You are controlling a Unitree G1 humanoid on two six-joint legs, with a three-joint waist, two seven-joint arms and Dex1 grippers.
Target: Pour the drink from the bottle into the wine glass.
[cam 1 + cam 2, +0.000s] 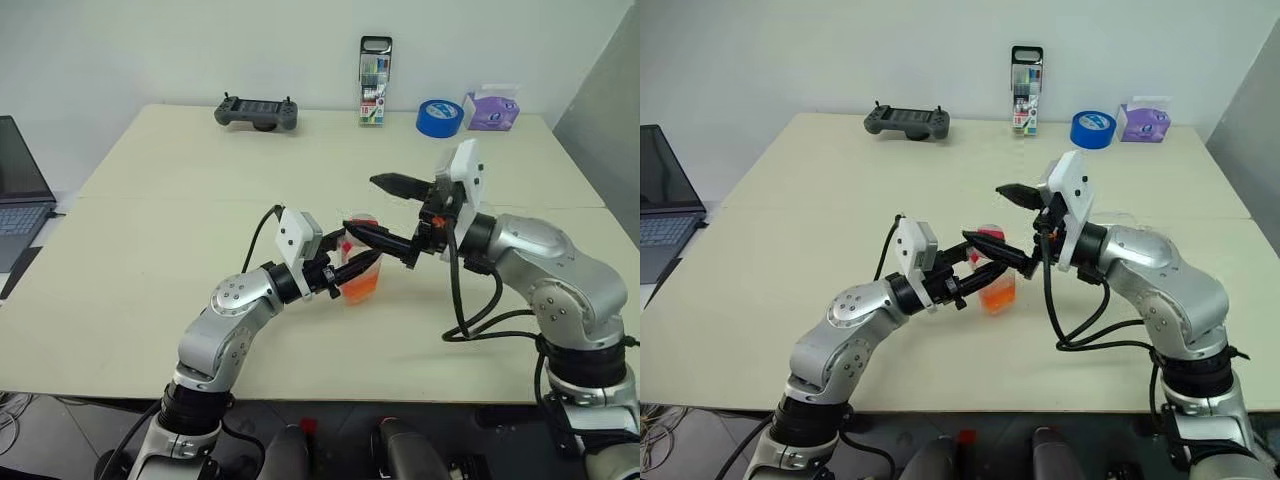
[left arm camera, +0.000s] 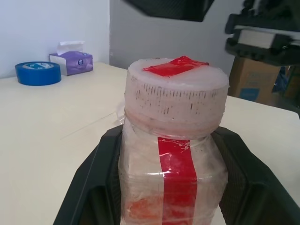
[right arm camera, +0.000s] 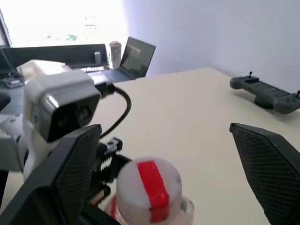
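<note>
My left gripper (image 1: 350,266) is shut on the bottle (image 1: 361,262), a small clear plastic bottle held upright just above the table (image 1: 150,250) near its front middle. The drink (image 1: 360,286) fills the bottle's lower part, orange-red. A white cap (image 2: 176,89) with a red tape strip closes the top. In the left wrist view the black fingers (image 2: 89,187) press both sides of the bottle (image 2: 173,159). My right gripper (image 1: 390,212) is open at cap height, its fingers (image 3: 65,173) standing wide on either side of the cap (image 3: 149,185) without touching it. The wine glass is hidden or out of view.
Along the table's far edge stand a grey game controller (image 1: 257,112), a tall clear marker case (image 1: 375,82), a blue tape roll (image 1: 439,117) and a purple tissue box (image 1: 492,108). A laptop (image 1: 20,190) sits off the table's left side.
</note>
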